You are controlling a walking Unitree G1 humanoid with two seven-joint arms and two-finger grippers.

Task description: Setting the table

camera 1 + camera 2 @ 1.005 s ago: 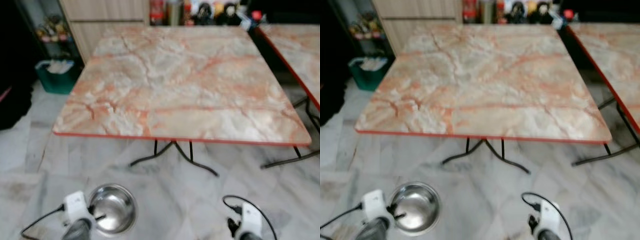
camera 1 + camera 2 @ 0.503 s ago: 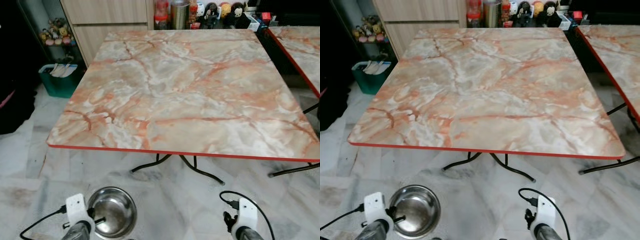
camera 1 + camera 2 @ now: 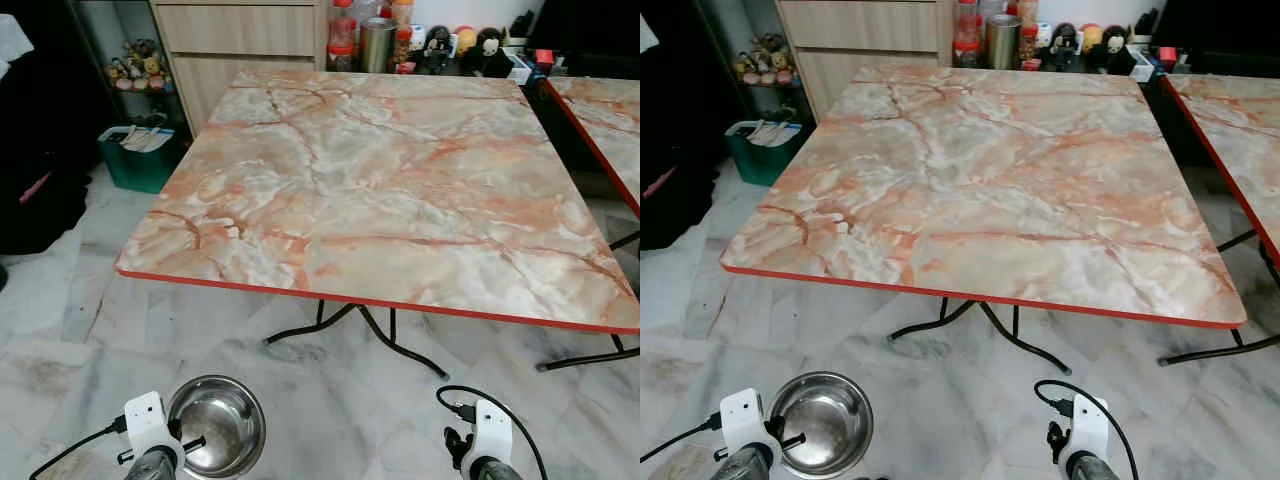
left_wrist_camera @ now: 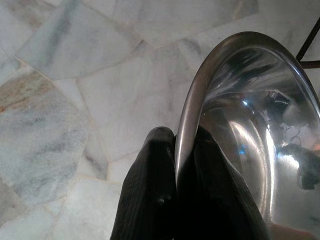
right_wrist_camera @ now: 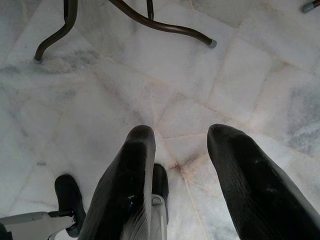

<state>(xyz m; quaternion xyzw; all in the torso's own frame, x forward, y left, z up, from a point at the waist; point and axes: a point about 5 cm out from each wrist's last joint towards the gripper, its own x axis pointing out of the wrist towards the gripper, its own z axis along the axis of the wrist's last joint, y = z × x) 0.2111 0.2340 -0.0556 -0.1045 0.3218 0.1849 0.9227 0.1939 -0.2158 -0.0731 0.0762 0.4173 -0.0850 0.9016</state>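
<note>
Steel bowl [image 3: 216, 425] at 7 o'clock, high over the floor [image 3: 330, 400], short of the bench [image 3: 390, 190] at 12. Left hand [image 4: 175, 175] clamped on thin rim only; could pivot or slip on lifting. Right hand [image 5: 192, 175] spread apart, empty.

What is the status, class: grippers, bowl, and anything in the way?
Left gripper shut on steel bowl rim, held high above the floor. Right gripper open, holding nothing. Marble table ahead, top bare, nothing blocking.
</note>
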